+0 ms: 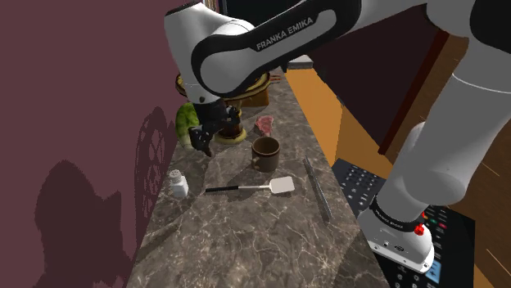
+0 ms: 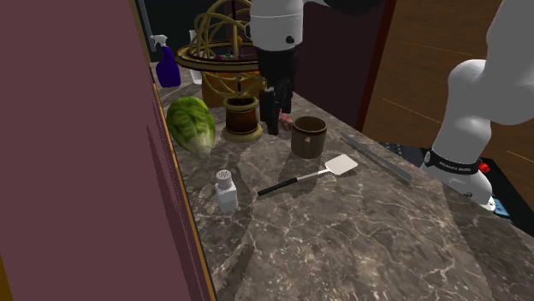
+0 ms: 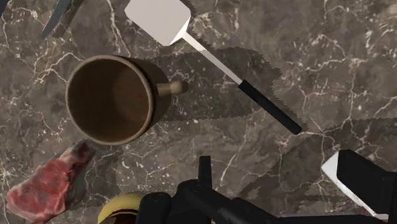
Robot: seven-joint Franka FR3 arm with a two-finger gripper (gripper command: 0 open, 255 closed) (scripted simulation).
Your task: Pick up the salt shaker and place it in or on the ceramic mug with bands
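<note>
Your arm [image 1: 270, 37]: glossy white shells, dark joint bands | lettering you can read: white FRANKA EMIKA on a black band | gripper [image 1: 204, 147]: all black | base collar [image 1: 391, 219]: black ring, white print, red button [image 1: 421, 230] at its 4 o'clock

A maroon wall [image 1: 74, 98] borders the dark veined counter [image 1: 246, 237] above a wooden floor [image 2: 428, 51].

The salt shaker [image 1: 178, 184] is white with a grey perforated cap. It stands upright on the dark marbled worktop [image 1: 246, 237], just off the black handle end of the spatula [image 1: 250, 187]. The brown mug [image 1: 265, 153] stands upright and empty, mouth up, near the spatula's white blade without touching it.
</note>
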